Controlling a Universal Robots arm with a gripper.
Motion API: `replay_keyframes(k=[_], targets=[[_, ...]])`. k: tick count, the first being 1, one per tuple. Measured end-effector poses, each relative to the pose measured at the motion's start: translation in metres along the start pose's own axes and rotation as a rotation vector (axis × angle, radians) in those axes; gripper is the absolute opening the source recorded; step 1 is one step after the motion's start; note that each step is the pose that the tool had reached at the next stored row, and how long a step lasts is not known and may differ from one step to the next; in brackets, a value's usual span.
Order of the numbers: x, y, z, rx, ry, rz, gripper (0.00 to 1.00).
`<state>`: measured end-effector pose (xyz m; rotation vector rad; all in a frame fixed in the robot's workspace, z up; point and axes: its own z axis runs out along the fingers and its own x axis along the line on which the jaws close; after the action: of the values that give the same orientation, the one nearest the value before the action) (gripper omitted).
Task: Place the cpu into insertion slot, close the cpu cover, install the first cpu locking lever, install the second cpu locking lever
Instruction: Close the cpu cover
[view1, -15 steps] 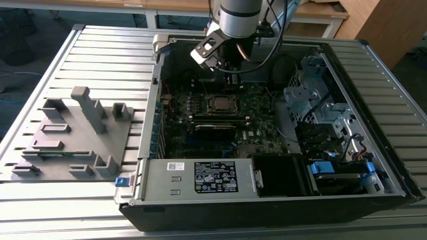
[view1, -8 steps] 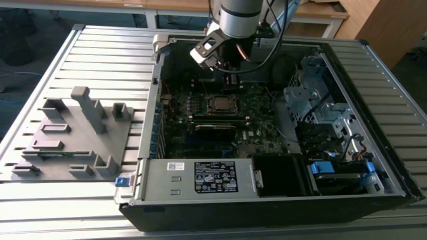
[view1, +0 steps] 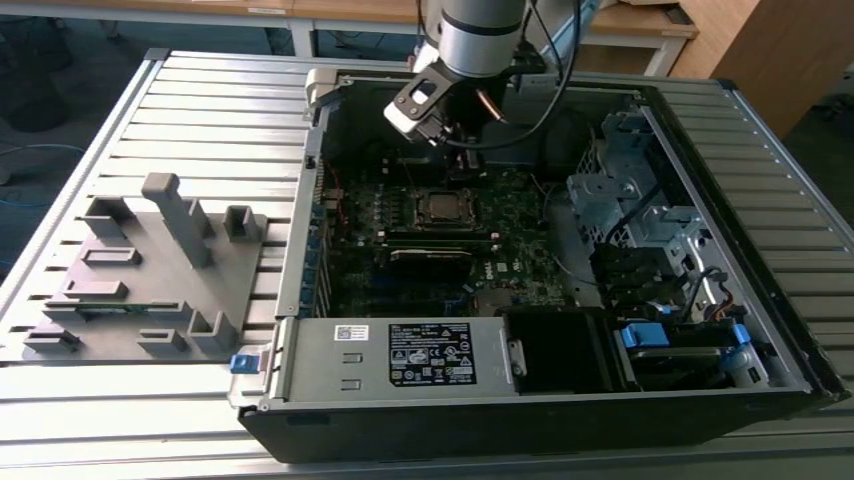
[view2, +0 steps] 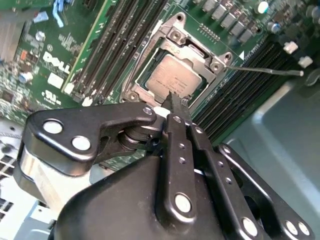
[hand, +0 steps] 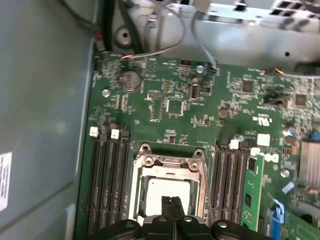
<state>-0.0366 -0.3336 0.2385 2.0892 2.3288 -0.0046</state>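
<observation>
My pincer (view2: 173, 100) is pinched closed and empty, tips just above the cpu (view2: 167, 75) edge. The cpu sits in the slot (view2: 145, 81), cover (view2: 176, 34) seemingly down. One lever (view2: 265, 71) juts free; a skewed push could slip and gouge the board (view2: 55, 65).

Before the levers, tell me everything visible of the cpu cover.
The cpu cover is a thin dull-silver metal frame with a square window. It lies flat over the cpu, whose grey top shows through. A thin wire lever sticks out from one corner over the memory slots. The hand's shut tips hover at its edge; contact cannot be told.
</observation>
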Motion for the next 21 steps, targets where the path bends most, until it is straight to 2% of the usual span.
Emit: replay_keyframes(k=[12, 21], targets=[[0.0000, 0.0000, 0.0013, -0.0023, 0.0012, -0.201, 0.10], [0.0000, 0.0000, 0.0013, -0.0024, 0.0014, -0.213, 0.10]])
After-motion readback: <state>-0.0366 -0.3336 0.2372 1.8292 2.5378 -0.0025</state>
